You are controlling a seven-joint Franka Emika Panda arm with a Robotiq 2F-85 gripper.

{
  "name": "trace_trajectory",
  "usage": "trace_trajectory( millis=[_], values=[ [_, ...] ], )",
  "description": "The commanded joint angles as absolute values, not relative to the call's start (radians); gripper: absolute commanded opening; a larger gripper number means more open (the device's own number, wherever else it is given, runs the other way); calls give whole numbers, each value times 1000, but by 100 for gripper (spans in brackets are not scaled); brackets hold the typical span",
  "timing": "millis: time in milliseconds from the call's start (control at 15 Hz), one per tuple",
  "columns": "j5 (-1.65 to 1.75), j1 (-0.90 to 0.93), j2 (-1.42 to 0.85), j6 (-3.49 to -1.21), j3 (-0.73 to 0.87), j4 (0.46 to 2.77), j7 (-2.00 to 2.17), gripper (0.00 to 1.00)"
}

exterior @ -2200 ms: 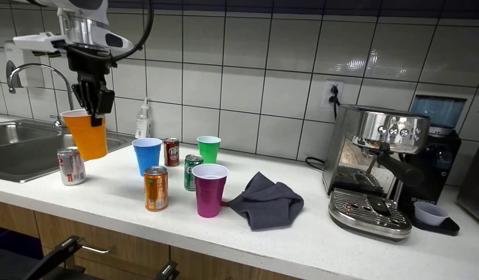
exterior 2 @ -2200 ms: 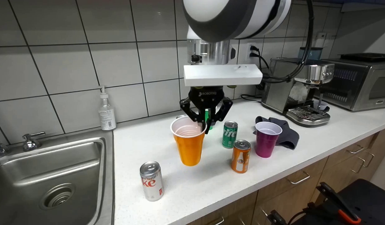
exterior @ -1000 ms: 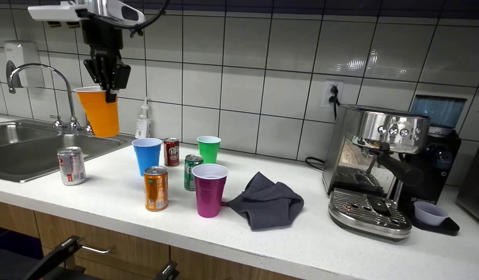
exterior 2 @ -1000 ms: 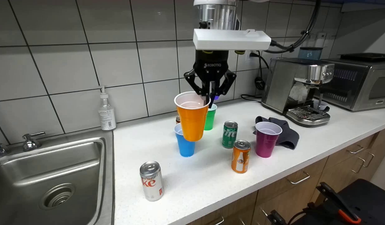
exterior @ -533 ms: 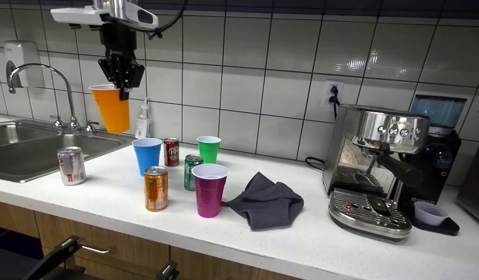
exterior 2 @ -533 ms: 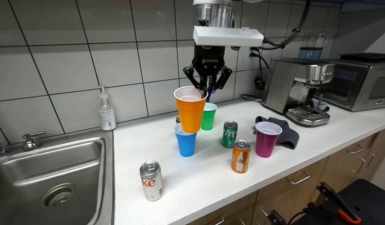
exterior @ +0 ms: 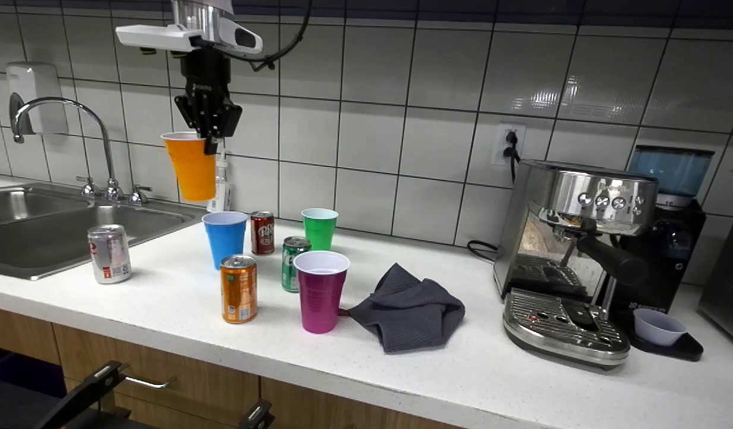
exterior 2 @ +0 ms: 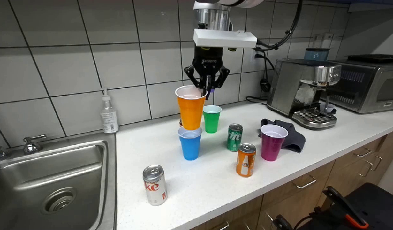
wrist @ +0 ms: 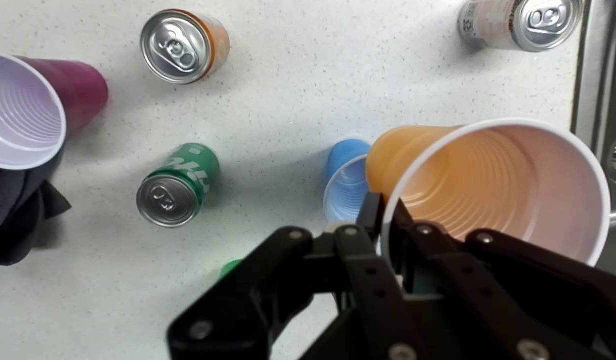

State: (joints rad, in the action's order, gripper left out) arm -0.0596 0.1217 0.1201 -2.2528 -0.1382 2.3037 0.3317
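Pincer (wrist: 385, 210) was nearly closed, its jaws pinching the orange cup (exterior: 191, 170) by the wall, one inside, one outside. Left to right in an exterior view: silver can (exterior: 109, 255) stood near sink (exterior: 44, 238); orange cup hung mouth-up above the worktop (exterior: 181, 292), higher than blue cup (exterior: 224, 239) and apart from it; then came orange can (exterior: 239, 291), red can (exterior: 262, 235), green can (exterior: 289, 261), green cup (exterior: 320, 231) and purple cup (exterior: 321, 301), all upright; cloth (exterior: 414, 310) lay crumpled just beside; coffee machine (exterior: 533, 238) stood well apart.
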Motion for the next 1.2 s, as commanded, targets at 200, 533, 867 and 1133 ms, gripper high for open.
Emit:
trace_trajectory(
  millis=[200,533,867,1133],
  values=[
    [-48,111,10,-2210,-118,2181,279,2],
    [-52,114,-56,-2213,-105,2125,264,2],
    [-61,116,-104,-2219,-101,2087,255,2],
    [-63,116,-133,-2222,-99,2068,242,2]
  ],
)
